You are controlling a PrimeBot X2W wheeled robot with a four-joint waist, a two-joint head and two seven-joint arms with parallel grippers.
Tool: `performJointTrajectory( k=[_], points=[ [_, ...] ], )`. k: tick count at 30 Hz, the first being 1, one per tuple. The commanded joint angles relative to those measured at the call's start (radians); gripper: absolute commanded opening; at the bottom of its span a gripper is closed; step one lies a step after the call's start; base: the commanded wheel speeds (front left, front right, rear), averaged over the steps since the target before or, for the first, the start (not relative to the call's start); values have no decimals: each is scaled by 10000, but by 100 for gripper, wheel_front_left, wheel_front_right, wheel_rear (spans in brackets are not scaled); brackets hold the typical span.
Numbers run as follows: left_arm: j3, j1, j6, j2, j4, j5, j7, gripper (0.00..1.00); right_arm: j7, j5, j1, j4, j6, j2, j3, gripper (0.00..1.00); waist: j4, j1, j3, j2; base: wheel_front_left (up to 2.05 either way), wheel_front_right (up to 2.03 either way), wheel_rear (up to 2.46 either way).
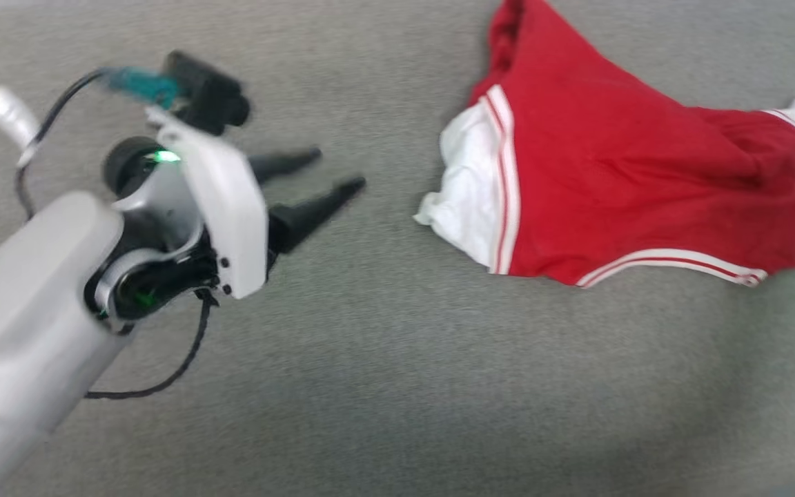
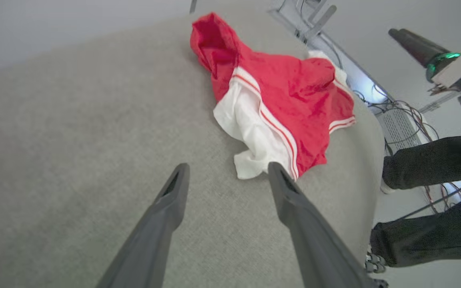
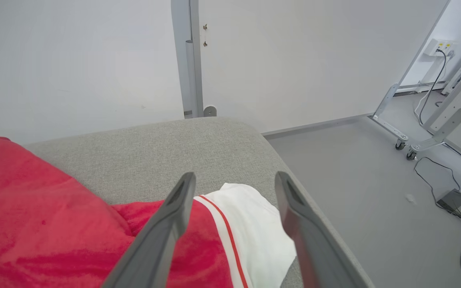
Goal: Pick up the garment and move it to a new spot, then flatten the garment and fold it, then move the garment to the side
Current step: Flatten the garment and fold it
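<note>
— What does your left wrist view give you that the head view lacks?
— A person's legs point(image 2: 426, 160), two of them, beside the cushion point(image 2: 54, 160). Your right wrist view adds two wheeled frames point(image 3: 440, 130) beyond the cushion.
— And the garment point(image 1: 646, 186)?
— Just one, crumpled on the cushion near its edge.
— Open or closed?
— Both wide. Left gripper point(image 1: 337, 168): fingers spread above bare cushion, holding nothing. Right gripper point(image 3: 235, 176): spread over the garment, gripping nothing.
</note>
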Motion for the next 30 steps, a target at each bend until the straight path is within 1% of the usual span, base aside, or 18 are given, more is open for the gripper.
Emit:
performJointTrajectory(
  k=[1,3,6,7,10,13,16,20,21,22,23,24,25,28,30],
  points=[
    [-331,-437,-20,-79,216,-717,1068,100,-98,82,159,-145,-47,100,160,100,-347,0,79,0,0,0,0],
    [-574,-777,-17,-216,702,-1538,2201,100,-163,130,195,-242,-47,211,367,100,-562,0,148,0,0,0,0],
    [-746,-1120,1,-513,1426,-2483,3475,100,-221,161,367,-372,-47,388,535,100,-875,0,294,0,0,0,0],
    [-812,-1209,-1,-579,1623,-2679,3825,100,-172,210,397,-384,-47,458,639,100,-992,0,348,0,0,0,0],
    [-774,-1401,33,-803,2219,-3253,4442,100,-226,329,387,-444,-47,576,774,100,-1325,0,552,0,0,0,0],
    [-703,-1636,112,-1104,2784,-3603,4816,100,-320,401,410,-422,-47,730,894,100,-1651,0,825,0,0,0,0],
    [-712,-1803,88,-1199,2942,-3415,4689,100,-409,421,384,-408,-47,805,991,100,-1794,0,951,0,0,0,0],
    [-600,-1702,23,-1537,3350,-3653,4511,100,-414,513,366,-327,-47,916,1158,100,-1977,0,1085,0,0,0,0],
    [-608,-1677,19,-1585,3479,-3703,4539,91,-410,500,368,-309,-47,912,1196,100,-1992,0,1101,0,0,0,0],
    [-679,-1712,12,-1590,3545,-3610,4573,70,-401,482,379,-292,-47,890,1214,100,-1997,0,1121,0,0,0,0],
    [-772,-1766,0,-1591,3595,-3472,4580,44,-412,479,379,-290,-47,878,1223,100,-1992,0,1146,0,0,0,0],
    [-802,-1759,4,-1621,3639,-3455,4551,11,-435,479,350,-302,-47,878,1224,100,-1978,0,1156,0,0,0,0],
    [-745,-1701,0,-1695,3733,-3566,4497,0,-444,449,330,-315,-47,851,1196,100,-1935,0,1145,0,0,0,0],
    [-575,-1744,-18,-1840,3807,-3804,4399,0,-406,385,316,-418,-47,753,1159,100,-1674,0,1055,0,0,0,0],
    [-548,-1815,-22,-1789,3606,-3793,4412,0,-348,340,340,-504,-47,653,1112,100,-1392,0,946,0,0,0,0]
  ],
)
